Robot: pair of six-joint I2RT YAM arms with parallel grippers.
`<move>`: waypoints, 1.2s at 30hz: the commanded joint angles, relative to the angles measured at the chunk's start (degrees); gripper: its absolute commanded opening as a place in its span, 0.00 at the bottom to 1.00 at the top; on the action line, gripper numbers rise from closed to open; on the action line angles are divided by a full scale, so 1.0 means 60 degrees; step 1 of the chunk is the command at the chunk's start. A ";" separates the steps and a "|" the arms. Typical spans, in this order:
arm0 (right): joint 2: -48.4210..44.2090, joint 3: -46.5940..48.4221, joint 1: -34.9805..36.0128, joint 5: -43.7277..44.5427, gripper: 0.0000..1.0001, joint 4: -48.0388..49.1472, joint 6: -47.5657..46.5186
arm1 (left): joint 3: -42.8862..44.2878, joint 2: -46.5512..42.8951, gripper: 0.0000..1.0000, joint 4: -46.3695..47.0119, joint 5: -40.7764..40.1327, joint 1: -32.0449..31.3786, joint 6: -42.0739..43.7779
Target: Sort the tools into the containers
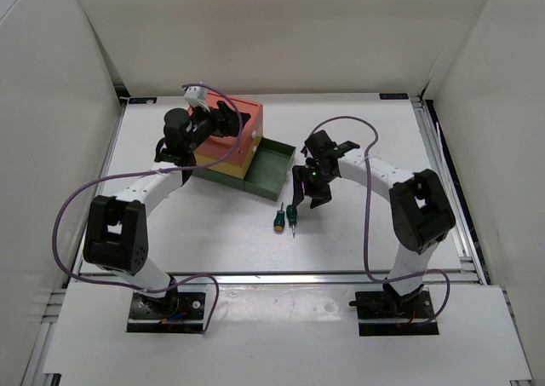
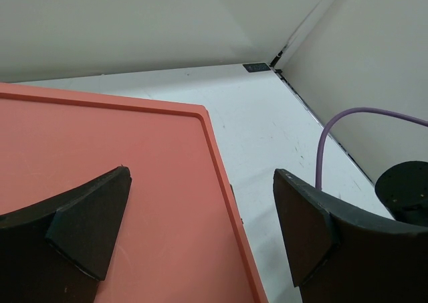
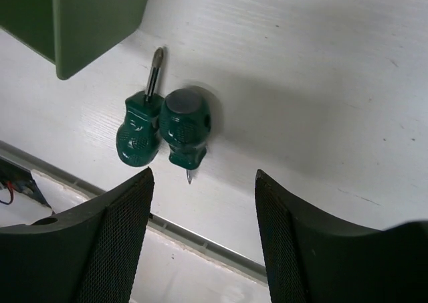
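The stack of containers stands at the back left: salmon-red top box (image 1: 243,118), yellow middle (image 1: 223,168), and the dark green bottom drawer (image 1: 274,166) pulled out to the right. Two stubby screwdrivers lie side by side in front of it, one with an orange end (image 1: 278,224) and one green (image 1: 292,213). In the right wrist view both (image 3: 138,134) (image 3: 186,126) lie just beyond my open, empty right gripper (image 3: 202,182), which hovers above them (image 1: 309,192). My left gripper (image 1: 226,118) is open over the salmon lid (image 2: 100,149), one finger (image 2: 93,216) over it. The wrench and pliers are out of view.
Purple cables (image 1: 345,122) loop from both arms over the table. A metal rail (image 1: 281,275) runs along the table's front edge, below the screwdrivers in the right wrist view (image 3: 200,239). White walls enclose the back and sides.
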 commanded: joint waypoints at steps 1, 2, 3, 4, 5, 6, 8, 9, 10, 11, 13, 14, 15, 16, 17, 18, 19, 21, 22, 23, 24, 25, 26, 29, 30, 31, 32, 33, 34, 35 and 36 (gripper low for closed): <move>0.0296 0.0471 0.0256 0.0194 0.66 0.0184 -0.0266 | -0.0837 0.0675 0.99 -0.3284 -0.0102 0.0090 -0.0646; 0.0558 0.0661 0.0286 0.0267 0.65 -0.0005 -0.0396 | -0.0837 0.0675 0.99 -0.3284 -0.0102 0.0090 -0.0675; 0.0648 0.0735 0.0344 0.0268 0.66 -0.0007 -0.0398 | -0.0837 0.0675 0.99 -0.3298 -0.0102 0.0104 -0.0689; 0.0765 0.0794 0.0403 0.0384 0.65 -0.0036 -0.0427 | -0.0822 0.0675 0.99 -0.3313 -0.0102 0.0104 -0.0661; 0.0882 0.0940 0.0462 0.0443 0.65 -0.0065 -0.0456 | -0.0822 0.0646 0.99 -0.3313 -0.0102 0.0104 -0.0660; 0.1173 0.1057 0.0520 0.0516 0.65 -0.0210 -0.0456 | -0.0822 0.0675 0.99 -0.3327 -0.0102 0.0104 -0.0675; 0.1454 0.1438 0.0608 0.0634 0.64 -0.0460 -0.0515 | -0.0837 0.0675 0.99 -0.3327 -0.0102 0.0104 -0.0646; 0.1759 0.1570 0.0609 0.0663 0.63 -0.0736 -0.0544 | -0.0822 0.0675 0.99 -0.3328 -0.0102 0.0104 -0.0646; 0.1820 0.1585 0.0638 0.0707 0.62 -0.0797 -0.0573 | -0.0822 0.0675 0.99 -0.3313 -0.0102 0.0090 -0.0646; 0.1879 0.1629 0.0667 0.0736 0.60 -0.0885 -0.0573 | -0.0822 0.0675 0.99 -0.3298 -0.0102 0.0104 -0.0660; 0.2054 0.1659 0.0696 0.0810 0.47 -0.1060 -0.0515 | -0.0822 0.0675 0.99 -0.3284 -0.0103 0.0104 -0.0675; 0.2055 0.1644 0.0639 0.0853 0.42 -0.1119 -0.0515 | -0.0808 0.0675 0.99 -0.3269 -0.0102 0.0119 -0.0689; 0.2041 0.1644 0.0638 0.0897 0.36 -0.1178 -0.0515 | -0.0836 0.0675 0.99 -0.3298 -0.0102 0.0104 -0.0690; 0.1997 0.1615 0.0638 0.0927 0.30 -0.1236 -0.0486 | -0.0837 0.0675 0.99 -0.3255 -0.0102 0.0104 -0.0704; 0.1881 0.1615 0.0580 0.1000 0.19 -0.1165 -0.0457 | -0.0837 0.0675 0.99 -0.3240 -0.0102 0.0104 -0.0690; 0.1822 0.1586 0.0521 0.1015 0.14 -0.1178 -0.0398 | -0.0837 0.0675 0.99 -0.3225 -0.0116 0.0104 -0.0704; 0.1531 0.1571 0.0521 0.1102 0.05 -0.1135 -0.0369 | -0.0822 0.0733 0.99 -0.3239 -0.0102 0.0104 -0.0733; 0.1236 0.1644 0.0346 0.1204 0.00 -0.1061 -0.0223 | -0.0808 0.0734 0.99 -0.3225 -0.0073 0.0104 -0.0748; 0.1003 0.1717 0.0287 0.1220 0.00 -0.0974 -0.0106 | -0.0793 0.0734 0.99 -0.3225 -0.0102 0.0104 -0.0748; 0.0856 0.1804 0.0257 0.1235 0.00 -0.0944 -0.0047 | -0.0764 0.0734 0.99 -0.3225 -0.0102 0.0104 -0.0734; 0.0767 0.1907 0.0228 0.1177 0.00 -0.0886 0.0070 | -0.0793 0.0734 0.99 -0.3225 -0.0102 0.0104 -0.0734; 0.0650 0.2140 0.0112 0.1133 0.00 -0.0770 0.0187 | -0.0749 0.0734 0.99 -0.3225 -0.0102 0.0104 -0.0734; 0.0591 0.2302 0.0082 0.1089 0.00 -0.0565 0.0246 | -0.0749 0.0734 0.99 -0.3225 -0.0102 0.0090 -0.0734; 0.0707 0.3253 -0.0065 0.0635 0.00 -0.0242 0.0481 | -0.0720 0.0763 0.99 -0.3210 -0.0102 0.0104 -0.0733; 0.1085 0.3952 -0.0007 0.0576 0.00 -0.0299 0.0539 | -0.0720 0.0792 0.99 -0.3210 -0.0102 0.0104 -0.0748; 0.1320 0.4379 -0.0007 0.0402 0.00 -0.0329 0.0598 | -0.0720 0.0792 0.99 -0.3210 -0.0102 0.0104 -0.0734; 0.1613 0.4804 -0.0079 0.0342 0.00 -0.0416 0.0656 | -0.0705 0.0821 0.99 -0.3210 -0.0073 0.0090 -0.0734; 0.2167 0.5664 -0.0007 0.0283 0.00 -0.0504 0.0744 | -0.0690 0.0792 0.99 -0.3210 -0.0102 0.0090 -0.0748; 0.2462 0.6108 -0.0007 0.0210 0.00 -0.0592 0.0832 | -0.0705 0.0792 0.99 -0.3210 -0.0102 0.0104 -0.0734; 0.2755 0.6533 -0.0007 0.0195 0.00 -0.0680 0.0891 | -0.0705 0.0821 0.99 -0.3210 -0.0073 0.0104 -0.0748; 0.3338 0.7407 -0.0079 0.0180 0.00 -0.0825 0.0949 | -0.0719 0.0821 0.99 -0.3210 -0.0073 0.0104 -0.0748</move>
